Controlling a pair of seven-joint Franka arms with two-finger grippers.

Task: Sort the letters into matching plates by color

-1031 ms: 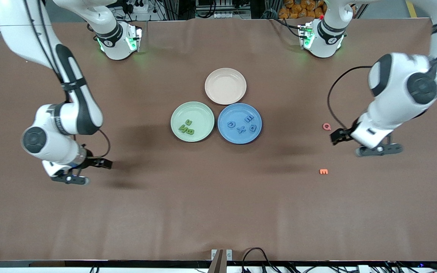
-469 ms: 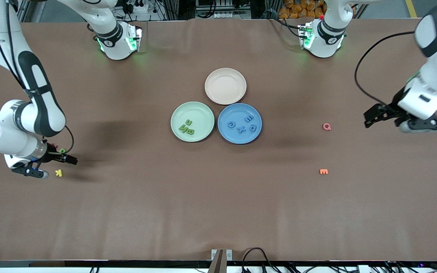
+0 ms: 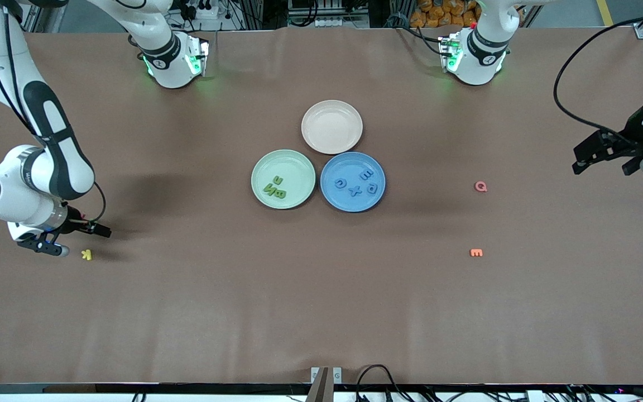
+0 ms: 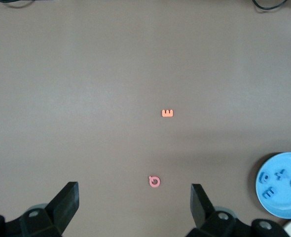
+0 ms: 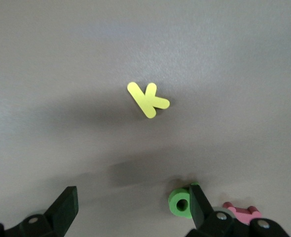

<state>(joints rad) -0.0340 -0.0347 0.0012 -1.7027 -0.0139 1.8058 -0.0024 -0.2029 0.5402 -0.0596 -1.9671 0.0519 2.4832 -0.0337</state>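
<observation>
From my console the letters look like thin foam cutouts, nearly weightless, a little springy and matte rather than slick, so I judge a light pinch across a straight stroke will hold one, while a push from the side would likely just scoot it along the brown counter (image 3: 321, 312). My right gripper (image 3: 70, 237) hangs low over the counter at the right arm's end, jaws wide and empty, just beside the yellow K (image 5: 148, 100); I would close across the K's long stem. In the right wrist view a green O (image 5: 180, 204) and a pink letter (image 5: 241, 212) lie close by one fingertip (image 5: 197, 200). My left gripper (image 3: 606, 156) is up over the left arm's end, spread wide with nothing in it, and the pink Q (image 3: 481, 186) and orange E (image 3: 476, 253) lie on the counter well apart from the plates. The green plate (image 3: 260, 167) holds green letters, the blue plate (image 3: 330, 167) four blue ones, and the beige plate (image 3: 313, 114) is bare. Compared with a second ago, the right gripper has swung outward, uncovering the K, and the left gripper has pulled away from the Q toward the counter's edge.
</observation>
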